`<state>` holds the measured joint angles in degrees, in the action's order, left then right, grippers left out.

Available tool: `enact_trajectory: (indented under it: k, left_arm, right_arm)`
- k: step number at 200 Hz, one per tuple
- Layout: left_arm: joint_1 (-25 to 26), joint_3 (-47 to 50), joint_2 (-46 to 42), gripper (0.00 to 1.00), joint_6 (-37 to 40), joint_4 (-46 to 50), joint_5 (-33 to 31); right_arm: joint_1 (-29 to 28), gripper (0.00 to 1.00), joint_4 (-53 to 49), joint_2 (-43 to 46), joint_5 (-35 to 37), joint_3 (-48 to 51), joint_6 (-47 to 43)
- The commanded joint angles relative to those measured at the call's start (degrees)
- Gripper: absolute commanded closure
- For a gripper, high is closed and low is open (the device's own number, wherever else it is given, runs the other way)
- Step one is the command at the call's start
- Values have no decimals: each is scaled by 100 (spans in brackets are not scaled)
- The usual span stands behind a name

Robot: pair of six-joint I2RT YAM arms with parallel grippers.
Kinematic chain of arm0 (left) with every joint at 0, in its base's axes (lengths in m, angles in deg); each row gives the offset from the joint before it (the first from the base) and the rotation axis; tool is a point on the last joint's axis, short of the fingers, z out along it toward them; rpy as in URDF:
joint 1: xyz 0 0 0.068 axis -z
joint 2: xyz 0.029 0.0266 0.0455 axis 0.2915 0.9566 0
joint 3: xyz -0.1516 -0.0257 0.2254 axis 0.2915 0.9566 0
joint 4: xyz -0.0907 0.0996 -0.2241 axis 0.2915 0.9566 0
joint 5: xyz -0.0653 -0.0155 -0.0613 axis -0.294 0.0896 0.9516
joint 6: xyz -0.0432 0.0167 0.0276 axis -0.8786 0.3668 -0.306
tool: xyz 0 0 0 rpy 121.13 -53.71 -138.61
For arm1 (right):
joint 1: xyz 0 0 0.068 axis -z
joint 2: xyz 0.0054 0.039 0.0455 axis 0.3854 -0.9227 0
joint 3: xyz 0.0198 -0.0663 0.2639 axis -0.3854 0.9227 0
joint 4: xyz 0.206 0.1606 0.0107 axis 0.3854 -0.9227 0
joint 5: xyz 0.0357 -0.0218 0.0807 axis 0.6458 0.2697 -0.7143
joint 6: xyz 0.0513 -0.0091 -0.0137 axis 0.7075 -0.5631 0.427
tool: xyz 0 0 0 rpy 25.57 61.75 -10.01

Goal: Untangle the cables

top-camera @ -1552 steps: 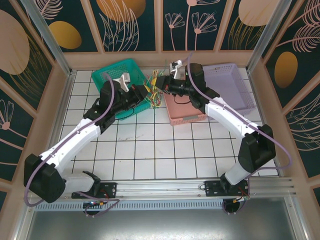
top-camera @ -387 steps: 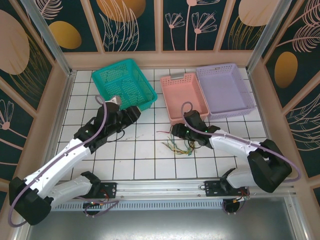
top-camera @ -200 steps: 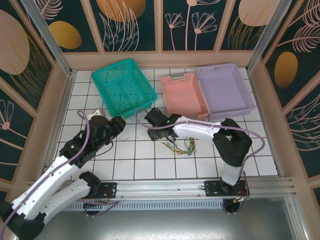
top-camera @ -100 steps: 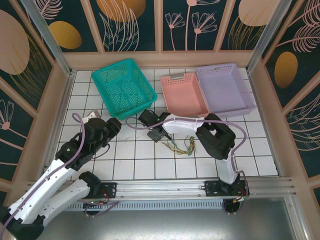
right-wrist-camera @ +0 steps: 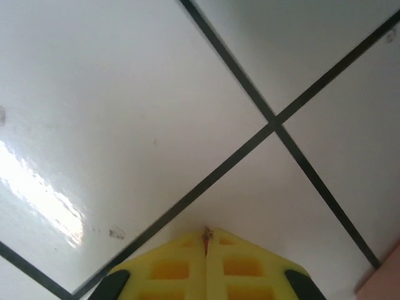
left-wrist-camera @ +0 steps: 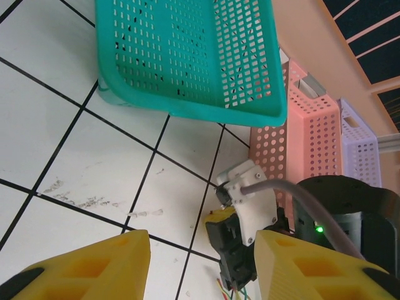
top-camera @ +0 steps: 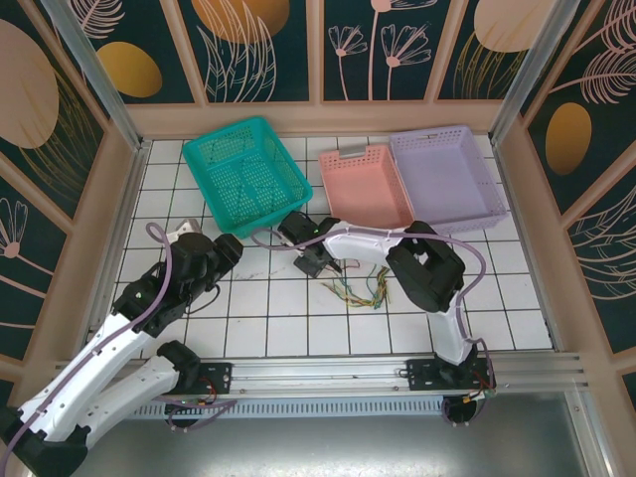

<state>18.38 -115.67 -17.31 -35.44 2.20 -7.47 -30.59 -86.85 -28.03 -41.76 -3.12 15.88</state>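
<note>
The cables lie in a loose tangle of yellow, green, red and dark wires on the white tiles, in front of the pink basket. My right gripper is low over the tiles at the tangle's left end. In the right wrist view its yellow pads are pressed together, and my right gripper pinches a thin reddish cable tip. My left gripper hovers further left, open and holding nothing. In the left wrist view my left gripper looks at the right gripper's black body, with cable ends below it.
A teal basket stands at the back left, a pink basket in the middle and a lilac basket to its right. In the left wrist view the teal basket is close ahead. Wooden walls ring the tiled floor.
My right gripper swung left past the tangle, settled at its left end and went from open to shut. My left arm drew back slightly and opened.
</note>
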Motion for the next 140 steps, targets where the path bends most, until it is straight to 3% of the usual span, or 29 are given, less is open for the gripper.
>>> enact_trajectory:
  k: [1,73,98,140]
  left_arm:
    - [13,-203,-8,53,59,-91,-18]
    - [9,-136,189,53,435,-1074,481]
    - [9,-27,325,49,430,-1540,701]
    - [9,-346,569,37,322,-1958,774]
  right_arm:
    - [-18,100,268,205,-177,-321,114]
    - [479,100,492,1214,-1342,-1421,1716]
    - [869,100,782,1405,-1983,-1797,2423]
    - [1385,100,1098,1657,-2956,-2110,2860]
